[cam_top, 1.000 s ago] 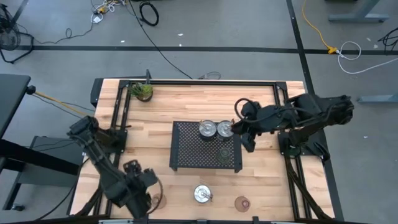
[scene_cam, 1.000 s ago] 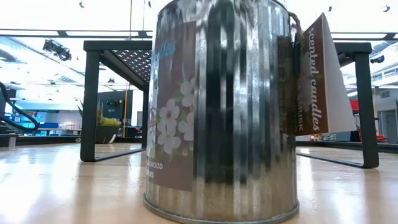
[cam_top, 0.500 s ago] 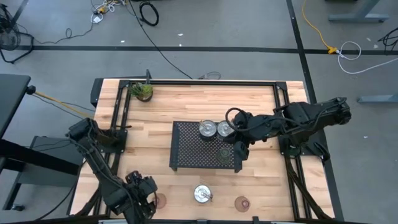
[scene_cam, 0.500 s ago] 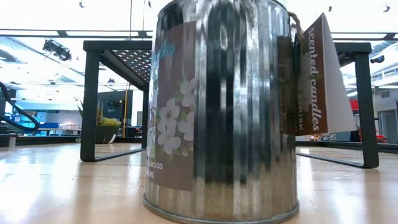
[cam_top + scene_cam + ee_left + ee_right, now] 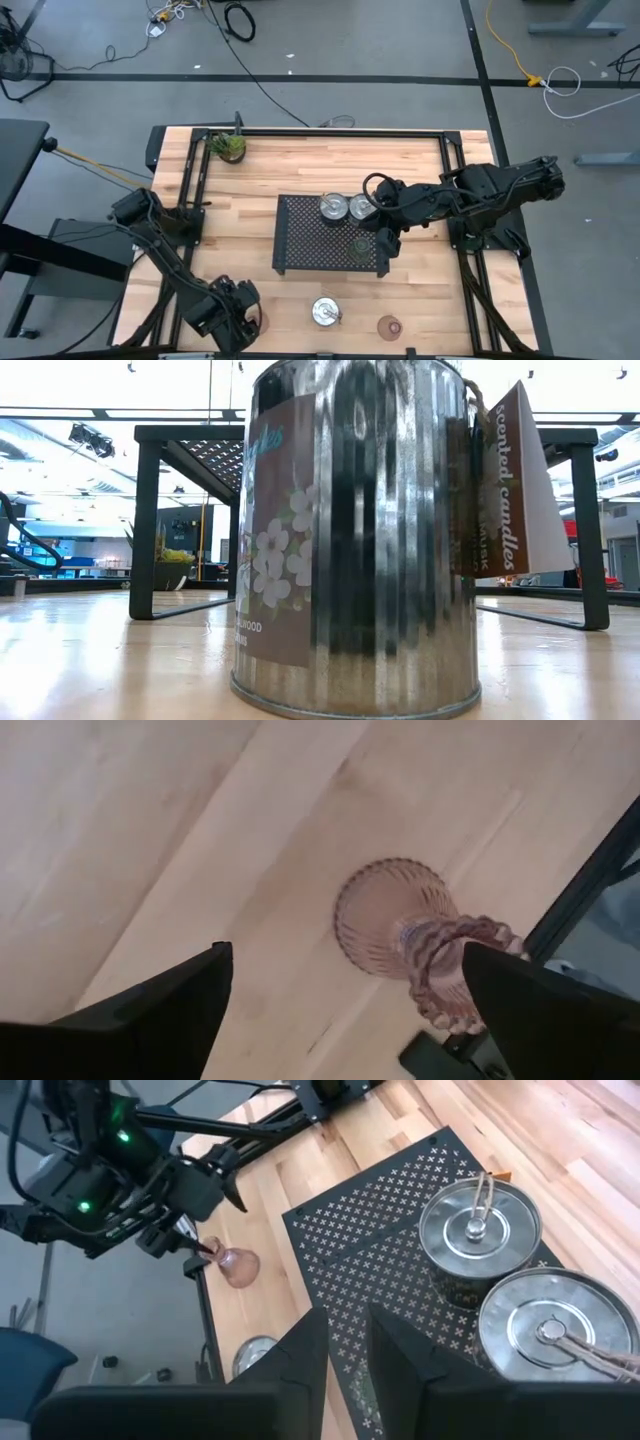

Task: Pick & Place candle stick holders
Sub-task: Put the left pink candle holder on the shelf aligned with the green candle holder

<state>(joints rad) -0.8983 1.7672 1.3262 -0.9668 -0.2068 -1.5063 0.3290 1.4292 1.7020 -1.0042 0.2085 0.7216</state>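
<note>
Pink ribbed glass marked the holder [image 5: 415, 935] under the left gripper [image 5: 232, 322], a small tinted candle stick holder standing on bare wood at the table's seven o'clock edge, upright on its base. The left claw was spread wide, one dark finger [image 5: 150, 1010] to each side of the glass, touching nothing. Its arm ran from the base at nine o'clock down along the table's left side, bent low over the wood. At six o'clock sat a silver metal holder [image 5: 323, 312] with a paper tag, filling the low view, and just toward five o'clock a second reddish glass holder [image 5: 389, 326]. On the black mesh tray [image 5: 300, 240] in the table's middle stood two more silver holders [image 5: 334, 208] touching side by side at its far edge, and an olive-green glass one [image 5: 361, 245] near its right edge. The right gripper [image 5: 388, 243] hung over the tray's right edge at three o'clock beside the green glass, its fingers [image 5: 300, 1355] parted only slightly and holding nothing, its arm reaching in from the right-hand base. A small leafy plant [image 5: 229, 146] stood at eleven o'clock.
</note>
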